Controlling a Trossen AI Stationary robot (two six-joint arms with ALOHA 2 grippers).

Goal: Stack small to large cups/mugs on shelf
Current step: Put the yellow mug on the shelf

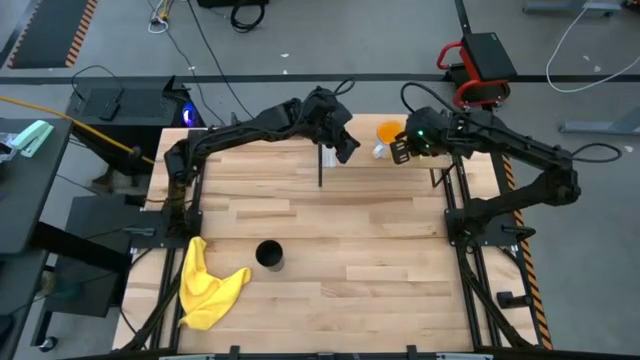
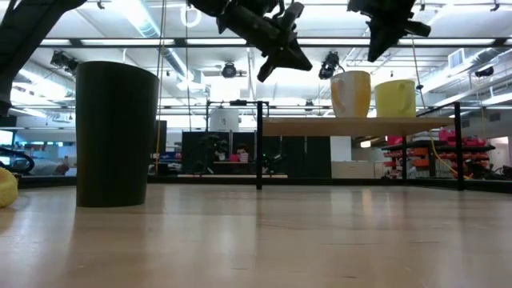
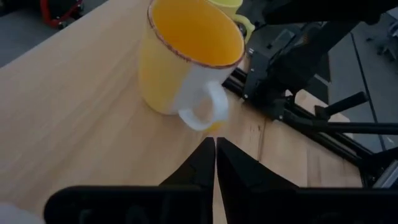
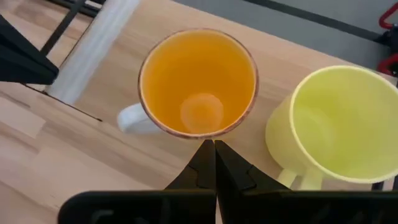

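The orange mug [image 4: 198,81] with a white handle [image 3: 204,111] and the yellow-green mug [image 4: 339,121] stand side by side, upright, on the shelf [image 2: 360,126]. The taller black cup [image 1: 269,255] stands on the tabletop near the near edge. My left gripper [image 3: 215,149] is shut and hovers just short of the orange mug's handle, on the mug's left. My right gripper [image 4: 215,149] is shut and hangs above the two mugs, its tips over the orange mug's rim. In the high view the right gripper [image 1: 405,150] hides the yellow-green mug.
A yellow cloth [image 1: 205,285] lies crumpled at the tabletop's near left corner, left of the black cup. Black posts [image 2: 259,144] carry the shelf above the tabletop's far part. The wide middle of the tabletop [image 1: 380,230] is bare wood.
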